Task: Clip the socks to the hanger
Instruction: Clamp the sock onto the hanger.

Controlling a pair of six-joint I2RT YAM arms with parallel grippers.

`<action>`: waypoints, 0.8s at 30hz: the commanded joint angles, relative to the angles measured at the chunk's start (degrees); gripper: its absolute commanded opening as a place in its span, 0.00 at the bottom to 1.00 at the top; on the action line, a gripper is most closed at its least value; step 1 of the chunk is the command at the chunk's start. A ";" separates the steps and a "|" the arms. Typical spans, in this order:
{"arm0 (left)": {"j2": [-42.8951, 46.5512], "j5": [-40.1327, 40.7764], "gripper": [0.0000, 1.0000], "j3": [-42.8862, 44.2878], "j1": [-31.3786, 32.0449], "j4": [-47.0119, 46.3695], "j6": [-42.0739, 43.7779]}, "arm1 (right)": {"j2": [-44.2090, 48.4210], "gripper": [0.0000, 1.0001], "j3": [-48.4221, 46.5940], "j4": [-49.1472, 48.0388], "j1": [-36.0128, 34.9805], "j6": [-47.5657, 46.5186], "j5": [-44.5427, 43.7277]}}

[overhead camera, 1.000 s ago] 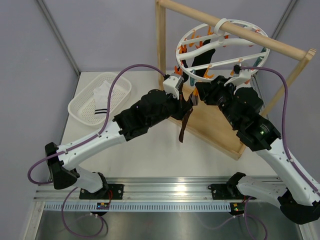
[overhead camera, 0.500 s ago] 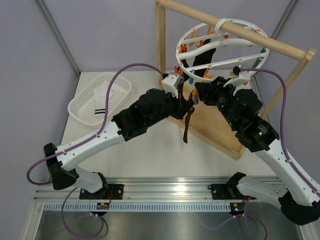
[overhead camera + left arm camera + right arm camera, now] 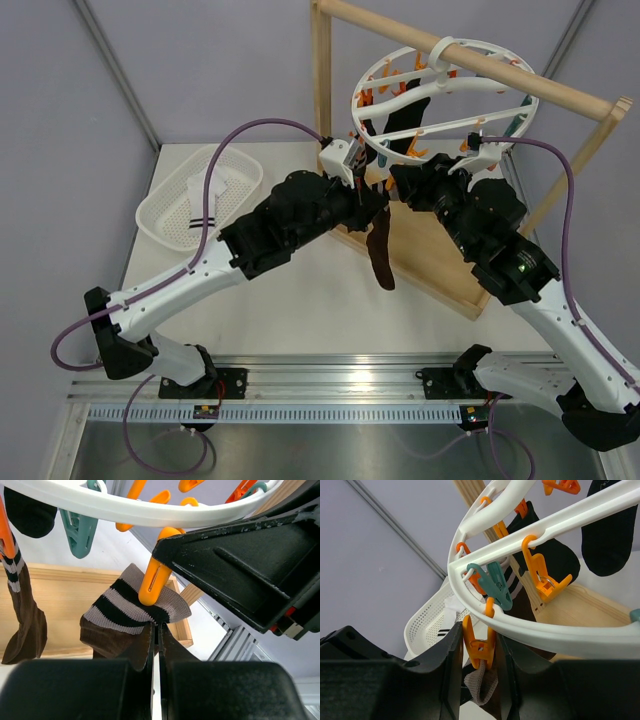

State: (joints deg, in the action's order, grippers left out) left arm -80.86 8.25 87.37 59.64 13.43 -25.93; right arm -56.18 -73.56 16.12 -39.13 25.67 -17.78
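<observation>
My left gripper [image 3: 157, 627] is shut on the top of a brown sock [image 3: 381, 256] with a grey and black striped cuff [image 3: 125, 607]. The sock hangs below the near rim of the round white hanger [image 3: 440, 100]. My right gripper [image 3: 479, 645] is shut on an orange clip [image 3: 480, 647] that dangles from that rim [image 3: 530, 625], one finger on each handle. The striped cuff [image 3: 482, 685] sits at the clip's mouth [image 3: 155, 580]. Both grippers meet under the ring in the top view, left [image 3: 383, 205] and right [image 3: 398, 187].
Black socks [image 3: 605, 535] and another brown striped sock [image 3: 25, 625] hang from other clips. A teal clip [image 3: 80, 527] hangs beside the orange one. The hanger hooks over a wooden frame stand [image 3: 322, 90]. A white mesh basket [image 3: 165, 225] at the left holds a white striped sock [image 3: 205, 195].
My left arm has shifted up toward the hanger's rim, and the hanging brown sock has swung to the right. The right gripper stays on the orange clip.
</observation>
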 commanded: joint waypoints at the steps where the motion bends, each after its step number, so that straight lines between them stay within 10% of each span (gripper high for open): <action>1: -1.05 0.89 0.00 2.37 0.31 -2.97 0.36 | 1.07 0.00 -0.27 -2.59 0.38 -0.45 0.38; 6: -1.84 1.15 0.00 1.92 0.39 -3.41 0.36 | 1.51 0.06 -0.71 -1.97 0.46 0.08 0.73; 14: -2.28 1.68 0.00 1.92 0.31 -4.64 0.97 | 1.43 0.50 -1.85 0.05 0.46 0.70 0.38; 24: -1.58 2.73 0.06 1.31 0.39 -4.47 1.15 | 2.39 0.74 -2.20 1.46 0.38 0.61 -0.50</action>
State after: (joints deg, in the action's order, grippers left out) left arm -83.35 9.23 87.39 59.64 13.13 -25.45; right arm -55.11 -73.60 17.47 -39.13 26.26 -17.10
